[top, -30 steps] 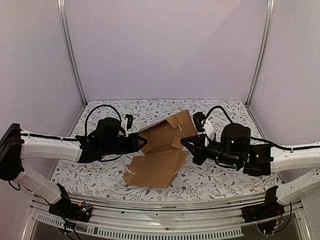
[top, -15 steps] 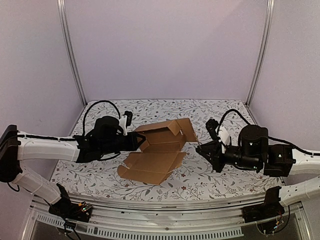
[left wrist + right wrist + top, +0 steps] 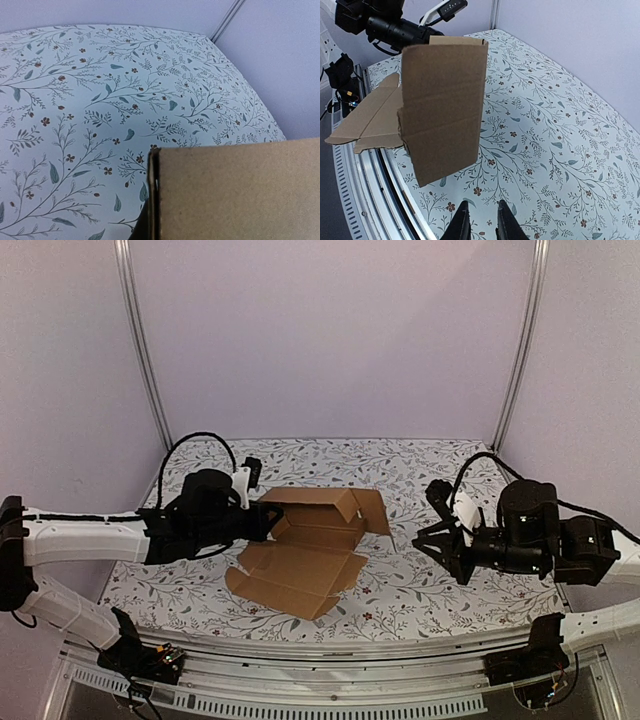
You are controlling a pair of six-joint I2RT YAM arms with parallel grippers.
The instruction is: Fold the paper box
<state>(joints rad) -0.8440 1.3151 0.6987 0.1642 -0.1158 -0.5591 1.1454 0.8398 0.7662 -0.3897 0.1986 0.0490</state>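
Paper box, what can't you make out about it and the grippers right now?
- Left gripper: the paper box covers its fingers in the left wrist view, and the top view is too small to show the grasp.
- Right gripper: the right wrist view's bottom edge cuts off all but its fingertips.

White arms (image 3: 85,537), blk wrists (image 3: 205,502), blk cables (image 3: 200,435)

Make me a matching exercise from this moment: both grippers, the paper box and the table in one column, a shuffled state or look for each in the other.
1. left gripper
2. right gripper
3. paper box
4. table

A. floral-patterned surface
B. apart from the cardboard, fingers holding nothing
C. at the box's left edge
D. plain brown, partly folded, one panel raised

Pairs: 1-C, 2-B, 3-D, 4-A
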